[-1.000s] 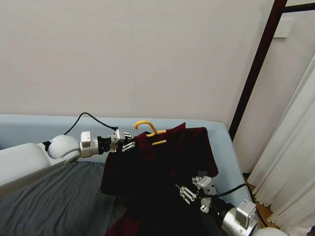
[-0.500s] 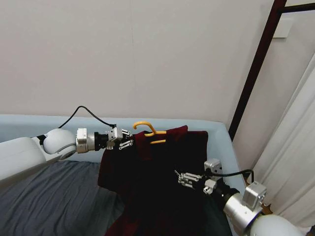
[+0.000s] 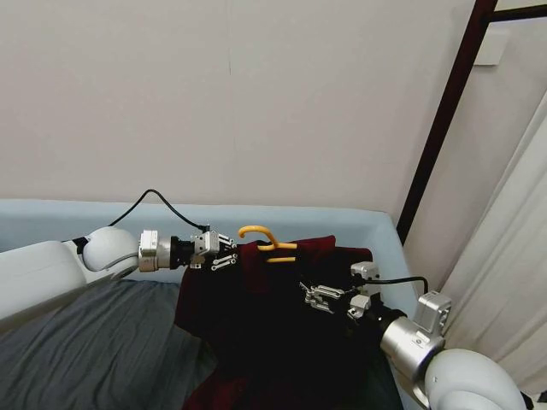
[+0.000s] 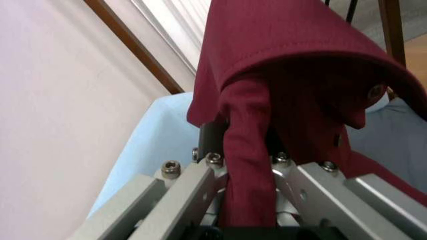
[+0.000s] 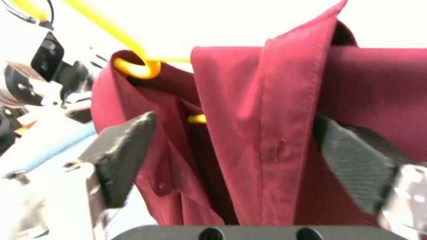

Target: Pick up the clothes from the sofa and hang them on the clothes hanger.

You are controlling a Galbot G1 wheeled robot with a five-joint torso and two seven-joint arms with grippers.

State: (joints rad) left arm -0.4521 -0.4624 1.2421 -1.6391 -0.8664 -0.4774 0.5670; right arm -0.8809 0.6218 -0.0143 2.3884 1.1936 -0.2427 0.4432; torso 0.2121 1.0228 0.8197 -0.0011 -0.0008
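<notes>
Since a second ago the right pincer [image 3: 314,296] has climbed from low on the garment's front to just under its collar, and its arm now reaches in more level from the right. The left pincer [image 3: 222,254] has barely shifted, while the yellow hanger [image 3: 260,232] and the shoulders it carries sit a little lower against the wall.

In the left wrist view, the left pincer is clamped tight on a fold of the dark red shirt [image 3: 282,329] – the cloth runs straight down between its closed fingers. It grips at the shoulder on the robot's left, just beside the hanger's hook.

The right pincer is spread wide. In the right wrist view its two black pads [image 5: 123,155] stand well apart with the shirt's button strip between them, and neither pad presses the cloth.

The shirt is threaded on the yellow hanger. The hook rises above the collar and two yellow bars show across the neck opening. The body of the shirt hangs down over the sofa and runs past the lower edge of the head view, so I cannot tell whether its hem rests on anything.

Under it lies a grey cover [image 3: 94,346] on the seat of the pale blue sofa [image 3: 77,215] – beyond the sofa's right end stands a dark upright pole [image 3: 440,128], with a white curtain [image 3: 504,282] beside it.
</notes>
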